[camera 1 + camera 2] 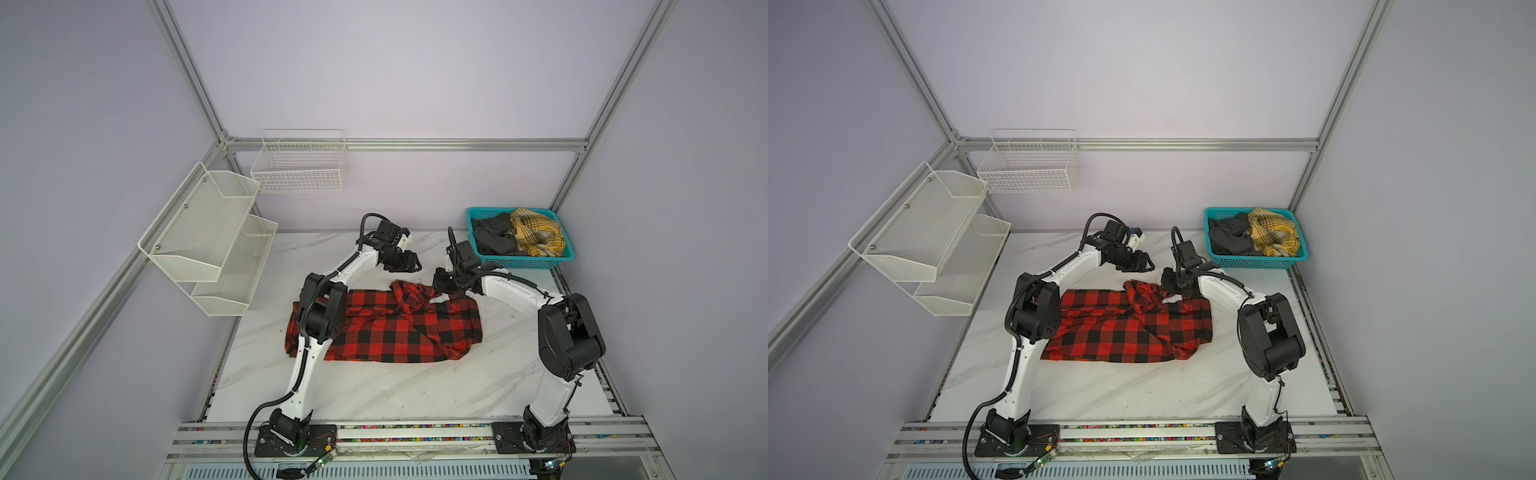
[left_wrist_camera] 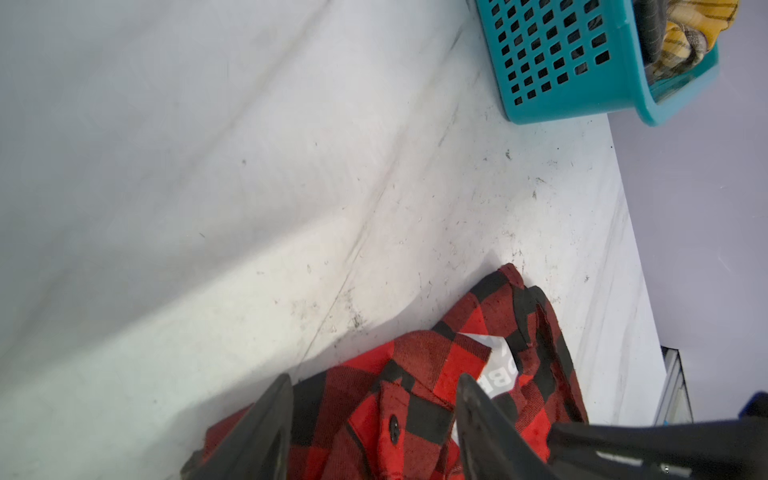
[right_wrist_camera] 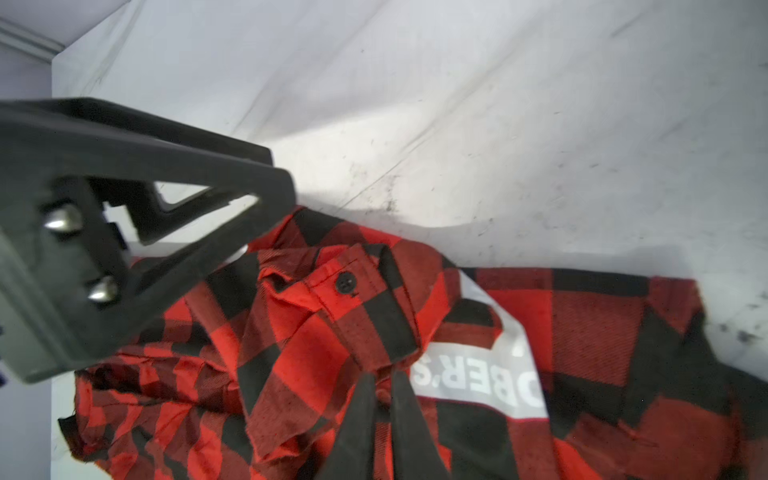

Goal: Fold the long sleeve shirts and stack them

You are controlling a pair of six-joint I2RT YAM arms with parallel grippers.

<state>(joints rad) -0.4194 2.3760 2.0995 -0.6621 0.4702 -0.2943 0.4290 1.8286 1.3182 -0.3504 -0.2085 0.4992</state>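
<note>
A shirt [image 1: 386, 328] on the table [image 1: 374, 390], basket [image 1: 524, 263] behind it rightward, seemingly two garments [image 1: 536, 237] inside, racks [image 1: 199, 232] on left wall.

We see a robotics lab cell: plain lavender walls inside an aluminium frame [image 1: 407, 144], two robot arms [image 1: 305, 365] bolted beside a marble-look desk [image 1: 374, 386], and wire racks [image 1: 299, 166] mounted on the walls.

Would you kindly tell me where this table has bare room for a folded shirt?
Widest: the front of the table, between the flannel shirt and the arm bases. A smaller patch back left, behind the shirt. Crowded back right: the left gripper and right gripper cluster at its far edge, near the teal basket.
</note>
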